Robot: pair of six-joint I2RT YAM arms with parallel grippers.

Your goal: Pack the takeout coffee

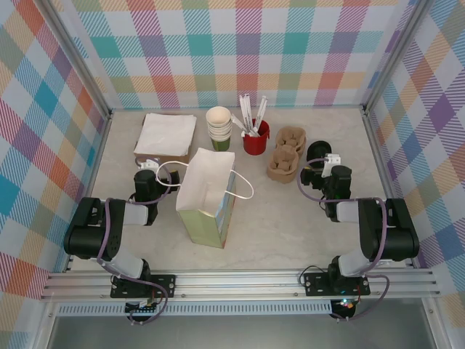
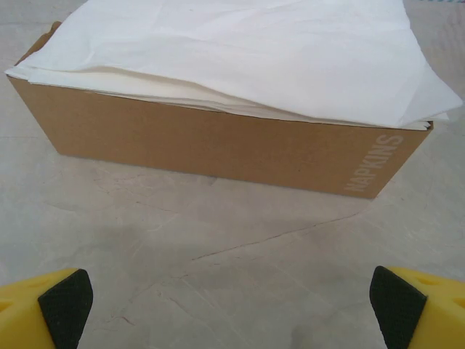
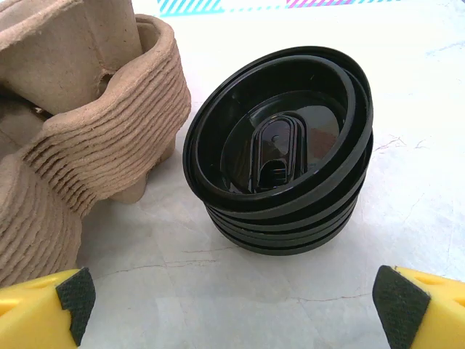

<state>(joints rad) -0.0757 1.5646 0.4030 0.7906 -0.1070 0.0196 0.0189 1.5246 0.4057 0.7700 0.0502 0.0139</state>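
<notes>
The takeout coffee is out of view. A white paper bag [image 1: 207, 190] with cord handles and a green side sits in the middle of the table between the two arms. My left gripper [image 1: 149, 167] [image 2: 232, 309] rests left of the bag, open, facing a napkin box, nothing between its fingertips [image 2: 67, 304]. My right gripper [image 1: 324, 169] [image 3: 232, 305] rests right of the bag, open over bare table. It faces a stack of black lids [image 3: 280, 156] [image 1: 317, 150] just ahead.
A brown box of white napkins [image 1: 166, 137] [image 2: 218, 145] stands at the back left. A stack of lidless green cups [image 1: 219, 123], a red cup of white sticks [image 1: 254, 138] and stacked pulp cup carriers [image 1: 285, 154] [image 3: 80, 145] line the back. Checked walls enclose the table.
</notes>
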